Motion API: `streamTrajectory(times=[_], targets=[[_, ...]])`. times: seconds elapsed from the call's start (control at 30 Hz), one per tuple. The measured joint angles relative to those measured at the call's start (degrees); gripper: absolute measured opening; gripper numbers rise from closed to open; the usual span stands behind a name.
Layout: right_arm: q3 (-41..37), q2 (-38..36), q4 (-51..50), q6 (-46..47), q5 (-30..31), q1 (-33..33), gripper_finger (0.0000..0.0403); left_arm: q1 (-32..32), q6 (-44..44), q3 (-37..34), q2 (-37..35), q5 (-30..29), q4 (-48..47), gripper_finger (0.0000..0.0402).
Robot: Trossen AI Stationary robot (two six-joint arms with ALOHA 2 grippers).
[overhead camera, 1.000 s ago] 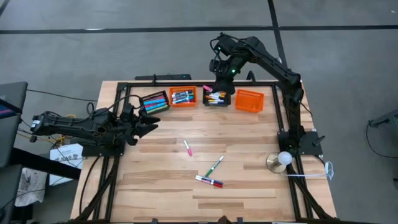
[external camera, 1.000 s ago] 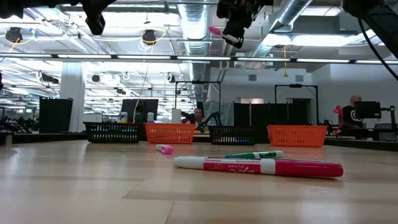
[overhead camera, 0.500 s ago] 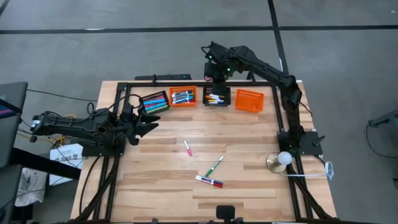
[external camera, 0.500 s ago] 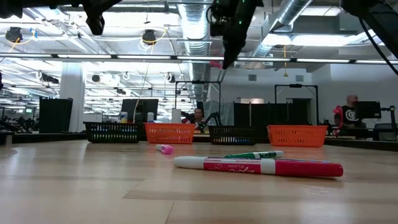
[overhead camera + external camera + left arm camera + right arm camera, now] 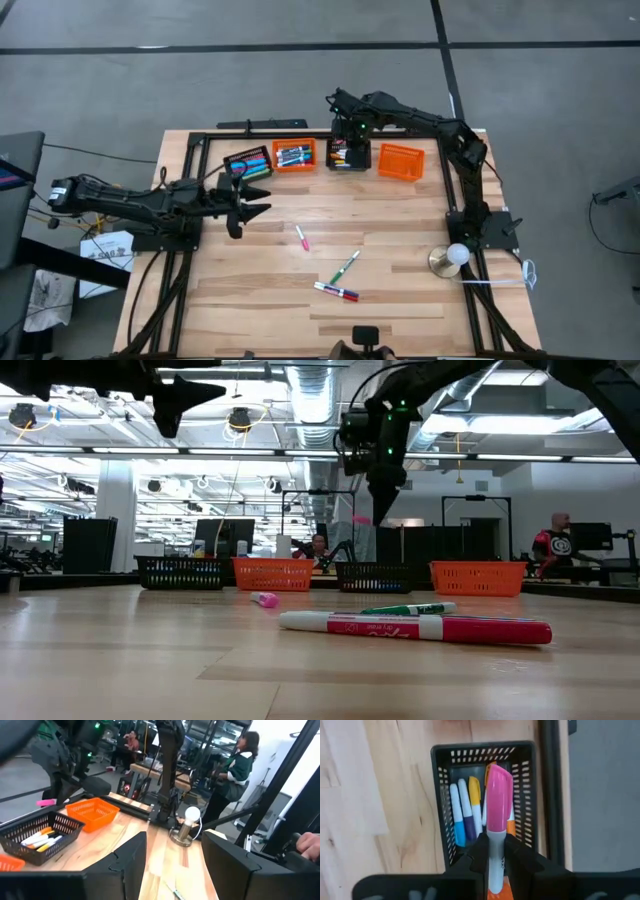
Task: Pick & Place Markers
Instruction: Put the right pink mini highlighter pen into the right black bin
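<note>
lowered since a second ago, the right gripper clamps a pink-capped marker above the black basket at the table's far edge, risking release onto its rim, while the left gripper hovers spread.

The pink marker's lower barrel was hidden between the right gripper's fingers. The black basket's near end and the markers' lower ends lay behind that gripper.

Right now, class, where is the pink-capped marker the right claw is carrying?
The pink-capped marker is held in the right claw, directly above the black basket, the third basket from the left along the table's far edge.
</note>
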Motion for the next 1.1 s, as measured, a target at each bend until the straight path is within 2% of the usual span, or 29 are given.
streamTrajectory(times=[0.27, 0.5, 0.77, 0.93, 1.1], targets=[[-8.44, 0.0, 7.69, 0.0, -0.3, 0.86, 0.0031, 0.0, -0.01, 0.0, 0.66, -0.04, 0.47, 0.019], [-13.75, 0.0, 15.24, -0.48, 0.0, 0.53, 0.0044, 0.0, -0.02, 0.0, 0.64, -0.04, 1.07, 0.019], [-14.83, 2.32, 17.12, -0.78, -0.11, -0.87, 0.0037, 0.0, -0.2, 0.0, 0.64, -0.04, 1.62, 0.019], [-14.46, 6.0, 16.48, -0.26, 0.85, -1.23, 0.0049, 0.0, -0.62, 0.0, 0.64, -0.04, 2.17, 0.019], [-14.29, 6.25, 17.55, 1.99, 1.31, -1.14, 0.0052, -0.02, -1.92, 0.0, 0.64, -0.04, 2.22, 0.019]])
